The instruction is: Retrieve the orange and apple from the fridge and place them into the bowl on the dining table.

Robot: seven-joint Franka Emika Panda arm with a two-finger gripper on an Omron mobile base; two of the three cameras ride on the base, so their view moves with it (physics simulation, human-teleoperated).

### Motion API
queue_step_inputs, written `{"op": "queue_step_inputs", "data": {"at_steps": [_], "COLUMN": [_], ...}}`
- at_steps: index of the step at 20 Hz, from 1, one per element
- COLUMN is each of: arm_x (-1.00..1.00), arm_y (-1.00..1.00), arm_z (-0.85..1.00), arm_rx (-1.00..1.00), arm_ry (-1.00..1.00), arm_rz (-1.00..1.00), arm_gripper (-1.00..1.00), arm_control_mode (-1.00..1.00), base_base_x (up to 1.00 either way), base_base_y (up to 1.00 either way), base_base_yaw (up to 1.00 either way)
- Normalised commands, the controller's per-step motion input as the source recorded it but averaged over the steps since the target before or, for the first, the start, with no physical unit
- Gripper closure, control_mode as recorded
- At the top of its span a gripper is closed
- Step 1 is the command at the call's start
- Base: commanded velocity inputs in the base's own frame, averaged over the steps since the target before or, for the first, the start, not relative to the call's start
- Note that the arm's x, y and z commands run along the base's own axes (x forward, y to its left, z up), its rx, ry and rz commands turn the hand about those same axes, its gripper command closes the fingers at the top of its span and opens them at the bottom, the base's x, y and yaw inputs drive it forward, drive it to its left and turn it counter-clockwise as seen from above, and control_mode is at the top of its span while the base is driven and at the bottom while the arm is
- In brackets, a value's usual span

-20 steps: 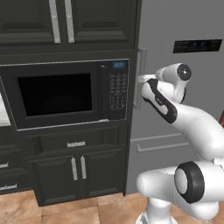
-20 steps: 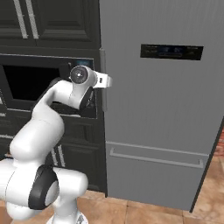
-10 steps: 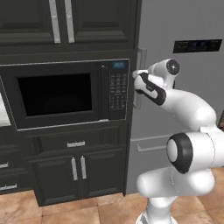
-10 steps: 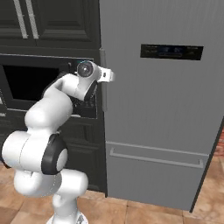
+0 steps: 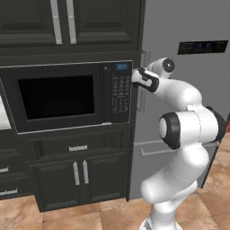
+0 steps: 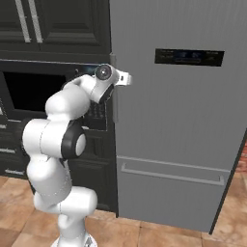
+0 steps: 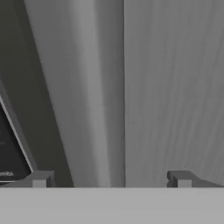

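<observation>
The fridge (image 5: pixel 188 27) is a tall grey metal unit with a black display panel, and its door is shut; it also stands in the right base view (image 6: pixel 183 125). Its long vertical handle (image 5: pixel 143 83) runs along the door's left edge, next to the microwave. My gripper (image 5: pixel 138 76) is right at this handle, at about the height of the microwave's top. In the hand view the gripper (image 7: pixel 110 179) is open, and the pale handle bar (image 7: pixel 94 87) rises between the two wide-set fingertips (image 7: pixel 40 179). The orange, apple, bowl and dining table are out of view.
A black microwave (image 5: pixel 58 96) sits in dark cabinetry just left of the fridge, its keypad (image 5: pixel 120 92) close to my hand. Dark cupboards (image 5: pixel 63 22) stand above it and drawers below. The fridge's lower drawer has a horizontal handle (image 6: pixel 171 174). The floor is brown tile.
The arm has unfolded and risen, carrying the hand up and closer to the fridge handle. The jaws have stayed open.
</observation>
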Motion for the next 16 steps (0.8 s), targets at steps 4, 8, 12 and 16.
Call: {"op": "queue_step_inputs", "data": {"at_steps": [4,8,12,16], "arm_x": [0.84,0.9,0.84,0.54], "arm_y": [-0.11,-0.08,0.0,0.0], "arm_z": [-0.08,-0.15,-0.04,0.0], "arm_rx": [0.0,0.0,0.0,0.0], "arm_ry": [0.0,0.0,0.01,0.07], "arm_rz": [0.0,0.0,0.0,0.0], "arm_gripper": [-1.0,-1.0,-1.0,1.0], "arm_control_mode": [-1.0,-1.0,-1.0,-1.0], "base_base_x": [0.0,0.0,0.0,0.0], "base_base_y": [0.0,0.0,0.0,0.0], "base_base_yaw": [0.0,0.0,0.0,0.0]}}
